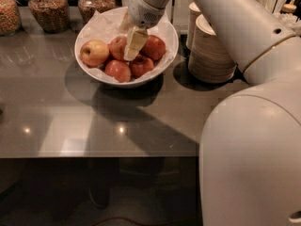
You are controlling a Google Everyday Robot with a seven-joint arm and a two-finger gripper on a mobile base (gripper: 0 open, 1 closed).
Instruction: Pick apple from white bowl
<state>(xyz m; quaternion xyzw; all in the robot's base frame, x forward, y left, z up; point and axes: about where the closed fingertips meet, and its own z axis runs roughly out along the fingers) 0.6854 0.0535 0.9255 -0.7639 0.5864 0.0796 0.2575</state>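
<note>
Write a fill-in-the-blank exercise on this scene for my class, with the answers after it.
The hand hangs over the apples in the ___ bowl.
The yellowest apple is the one farthest ___ in the picture.
The stacks stand to the ___ of the bowl.
Missing words: white; left; right.

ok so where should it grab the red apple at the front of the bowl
Probably from straight above, gripping across the widest part of the front apple. It is round and its top is bare, while the wall of the white bowl and the neighbouring apples crowd its sides. The gripper hangs over the pile just behind it, so it would need to shift toward the front rim before descending.
</note>
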